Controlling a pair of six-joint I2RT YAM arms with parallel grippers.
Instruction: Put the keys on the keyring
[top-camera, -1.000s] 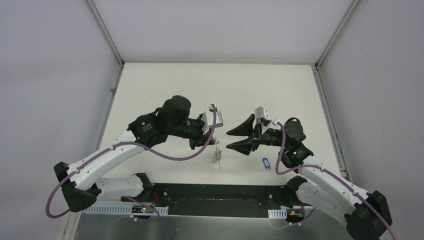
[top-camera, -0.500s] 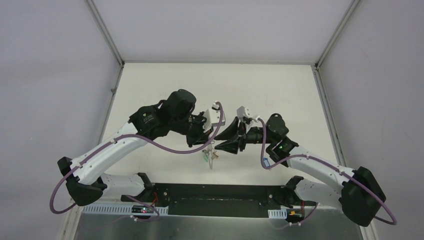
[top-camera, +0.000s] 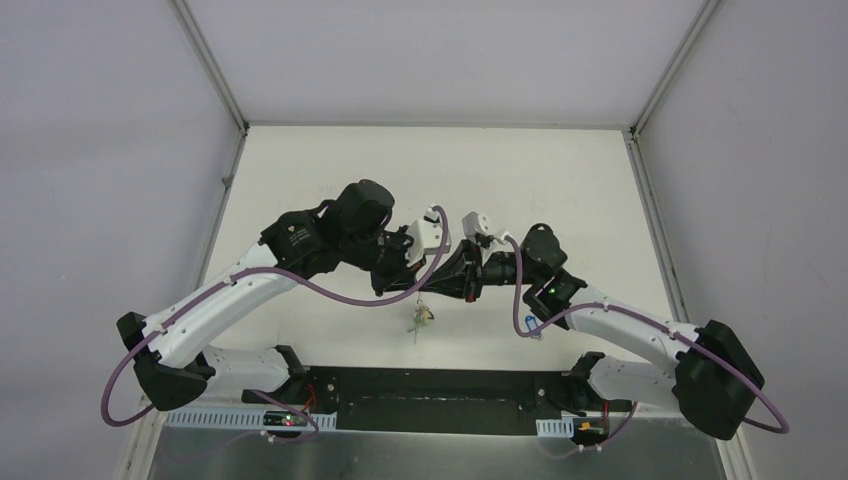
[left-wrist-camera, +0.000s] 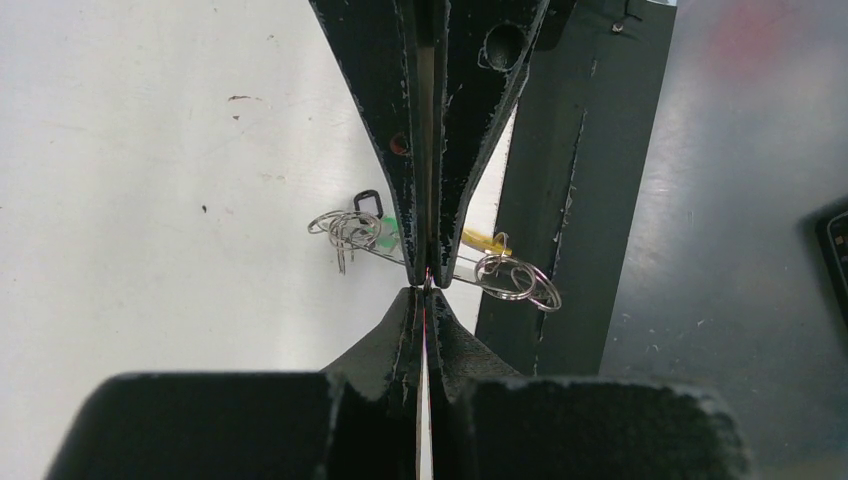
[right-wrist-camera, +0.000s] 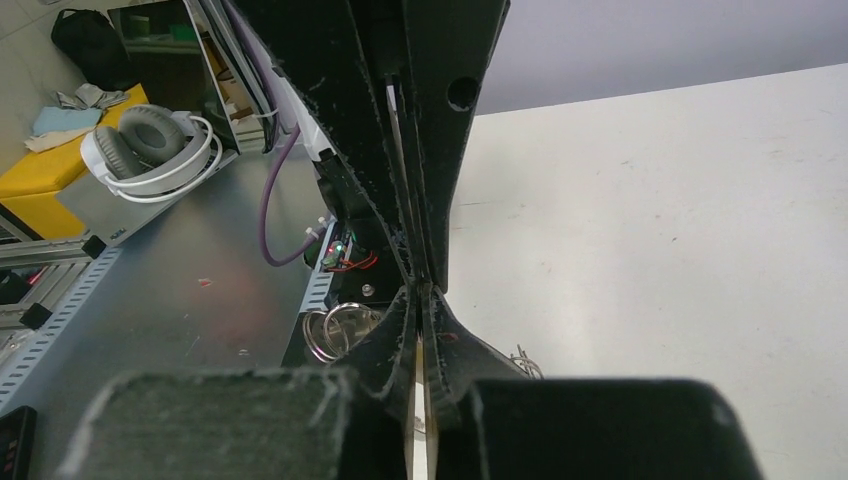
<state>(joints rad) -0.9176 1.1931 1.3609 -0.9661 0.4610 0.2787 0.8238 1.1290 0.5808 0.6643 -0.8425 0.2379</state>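
Note:
My left gripper (top-camera: 420, 288) and right gripper (top-camera: 436, 290) meet tip to tip above the middle of the table. Both are shut on the thin silver keyring (left-wrist-camera: 470, 267), whose wire runs across the left wrist view through the pinched fingertips. Silver split rings (left-wrist-camera: 515, 281) hang on it at the right, with more split rings (left-wrist-camera: 343, 228) at the left. Keys (top-camera: 420, 320) with green and yellow tags dangle below the grippers. A green tag (left-wrist-camera: 386, 229) and a black tag (left-wrist-camera: 367, 201) show by the left rings. A blue-tagged key (top-camera: 527, 323) lies on the table, half behind the right arm's cable.
A dark strip (top-camera: 440, 395) with the arm bases runs along the near edge of the white table (top-camera: 440, 180). Grey walls and metal rails (top-camera: 655, 210) close in the sides. Purple cables (top-camera: 330, 305) loop under both arms.
My right gripper moved left up to the left gripper and shut on the keyring. The left gripper drifted slightly left, still shut, with the keys hanging below.

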